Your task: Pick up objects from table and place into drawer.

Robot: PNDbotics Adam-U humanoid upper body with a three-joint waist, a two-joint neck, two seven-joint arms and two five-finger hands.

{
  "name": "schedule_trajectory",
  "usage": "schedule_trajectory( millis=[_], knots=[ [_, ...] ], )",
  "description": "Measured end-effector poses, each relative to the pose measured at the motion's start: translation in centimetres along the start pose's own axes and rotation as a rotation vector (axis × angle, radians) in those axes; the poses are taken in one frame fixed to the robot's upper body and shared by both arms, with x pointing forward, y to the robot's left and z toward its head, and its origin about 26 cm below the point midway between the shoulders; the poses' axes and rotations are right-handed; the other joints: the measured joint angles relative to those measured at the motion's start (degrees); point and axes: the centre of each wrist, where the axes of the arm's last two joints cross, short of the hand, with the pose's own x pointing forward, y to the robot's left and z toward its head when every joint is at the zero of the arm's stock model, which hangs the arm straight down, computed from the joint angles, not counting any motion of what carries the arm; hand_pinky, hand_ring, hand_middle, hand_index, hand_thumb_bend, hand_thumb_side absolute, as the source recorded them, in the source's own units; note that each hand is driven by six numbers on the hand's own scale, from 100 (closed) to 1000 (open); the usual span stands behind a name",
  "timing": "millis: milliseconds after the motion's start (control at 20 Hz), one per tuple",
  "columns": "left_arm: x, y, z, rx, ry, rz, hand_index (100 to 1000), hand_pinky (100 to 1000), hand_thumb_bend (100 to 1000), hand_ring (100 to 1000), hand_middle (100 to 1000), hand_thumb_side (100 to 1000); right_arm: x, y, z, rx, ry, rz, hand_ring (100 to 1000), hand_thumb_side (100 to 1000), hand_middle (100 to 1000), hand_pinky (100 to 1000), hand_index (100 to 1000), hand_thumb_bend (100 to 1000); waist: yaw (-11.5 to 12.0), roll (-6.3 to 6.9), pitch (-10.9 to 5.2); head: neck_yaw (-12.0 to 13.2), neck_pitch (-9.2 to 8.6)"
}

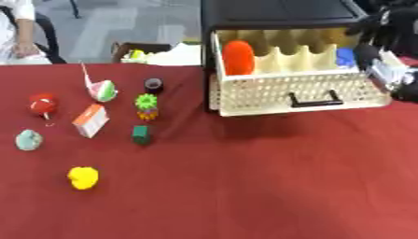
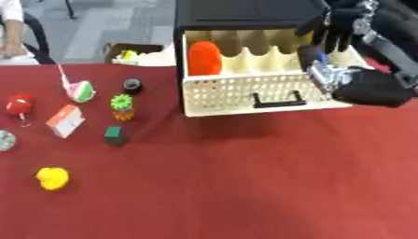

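Your right hand (image 2: 339, 51) sits over the right end of the open cream perforated plastic drawer (image 2: 245, 93), above a blue object (image 1: 345, 57); I cannot tell whether the fingers grip anything. One orange rounded object (image 2: 205, 58) already lies at the drawer's left end. Still left near the red table's (image 2: 245, 186) left edge: yellow lump (image 2: 52, 178), green cube (image 2: 114, 135), orange-and-white box (image 2: 65, 120), several others.

My two head-mounted eyes look down and forward over the red surface (image 1: 269, 186) from close range. Both share the open drawer (image 1: 294, 93) at the far edge and the small objects scattered left; the right eye, offset sideways, shows more of my right hand (image 2: 363, 84).
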Motion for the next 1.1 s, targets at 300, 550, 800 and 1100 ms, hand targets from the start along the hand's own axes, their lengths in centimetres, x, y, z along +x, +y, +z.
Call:
schedule_trajectory(
  millis=[300, 550, 800, 1100],
  knots=[
    [-1.1, 0.0, 1.6, 0.007, 0.079, 0.013, 774, 373, 100, 551, 581, 811, -0.1, 0.6, 0.5, 0.203, -0.006, -0.046, 495, 593, 568, 339, 773, 100, 0.21, -0.32, 0.31, -0.23, -0.1],
    [-1.7, -0.1, 2.6, 0.005, 0.131, 0.021, 771, 372, 100, 545, 576, 820, -0.1, 1.0, 0.9, 0.306, -0.004, -0.087, 456, 457, 536, 287, 754, 100, 0.19, -0.31, 0.58, -0.46, -0.13],
    [-2.2, -0.2, 3.6, 0.021, 0.173, 0.041, 770, 368, 100, 541, 573, 828, 0.0, 1.5, 1.0, 0.393, -0.008, -0.119, 461, 424, 589, 282, 772, 100, 0.27, -0.26, 0.66, -0.8, -0.08],
    [-2.4, -0.3, 4.2, 0.023, 0.202, 0.054, 771, 366, 100, 539, 573, 833, 0.3, 2.2, 0.9, 0.476, 0.004, -0.157, 469, 423, 613, 288, 805, 100, 0.64, -0.22, 0.66, -1.23, -0.07]
  ],
)
